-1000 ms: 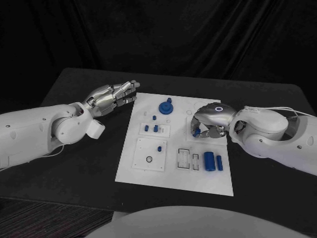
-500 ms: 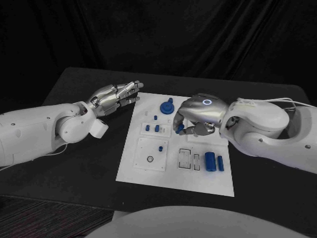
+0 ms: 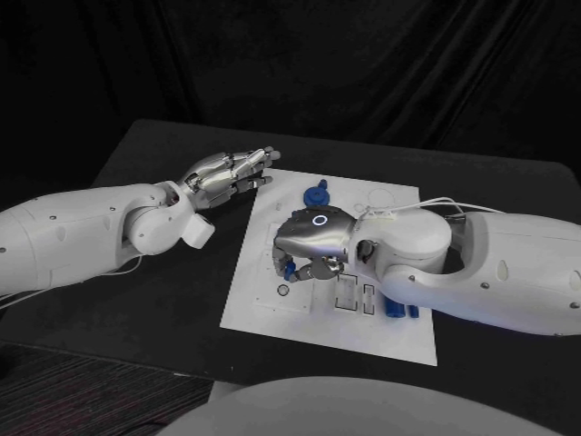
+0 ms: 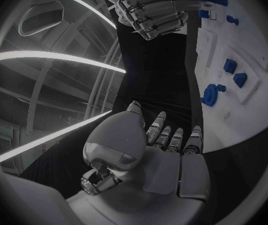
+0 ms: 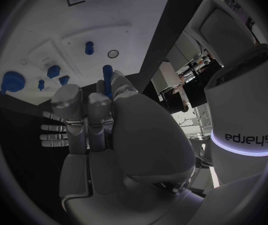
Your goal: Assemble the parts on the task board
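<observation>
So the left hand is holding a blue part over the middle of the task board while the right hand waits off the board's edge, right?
No, the hands are swapped. In the head view the right hand is over the middle of the task board, and the right wrist view shows a blue part in its fingers. The left hand waits off the board's edge, holding nothing.

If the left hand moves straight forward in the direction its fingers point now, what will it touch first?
Probably the far left corner of the task board. The left hand hovers beside that edge, fingers aimed toward it, and the blue gear-like part lies farther along. Its height above the board is unclear.
</observation>
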